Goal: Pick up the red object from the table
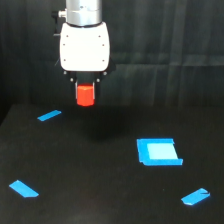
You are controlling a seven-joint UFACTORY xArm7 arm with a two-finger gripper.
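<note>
Red object [85, 95]: small, judged rigid and light, smooth-sided. Clamped at its upper sides by the gripper [85, 89], clear above the table [100, 190], left of the blue square [159, 152].

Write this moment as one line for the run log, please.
gripper: shut on red object | red object: lifted above table | blue square: on table, the exterior view's right | pick: looks done
</note>
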